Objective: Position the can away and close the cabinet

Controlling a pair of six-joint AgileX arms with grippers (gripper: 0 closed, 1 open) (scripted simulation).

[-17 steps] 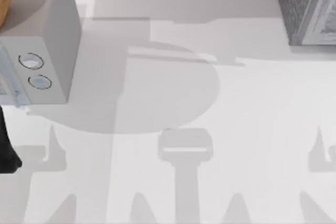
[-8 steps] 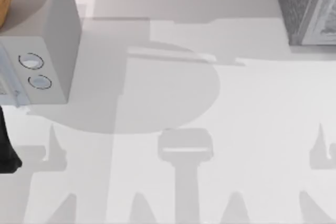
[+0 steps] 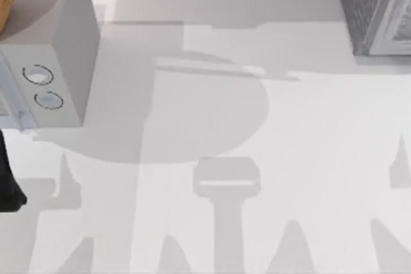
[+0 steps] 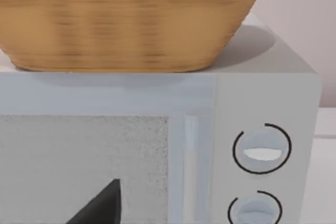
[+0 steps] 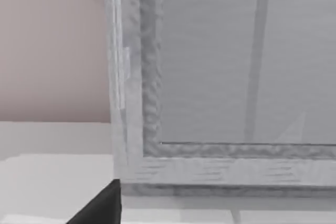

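Top view: one cabinet [image 3: 376,8] was seen at the table's [image 3: 308,158] far right corner, and one pale box [image 3: 51,62] with two dials [image 3: 38,75] at the far left, a basket [image 4: 126,19] set on it. No writing could be read. Neither gripper's state could be told.

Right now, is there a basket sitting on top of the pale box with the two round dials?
Yes, a woven basket rests on the flat top of the pale box, above its dials.
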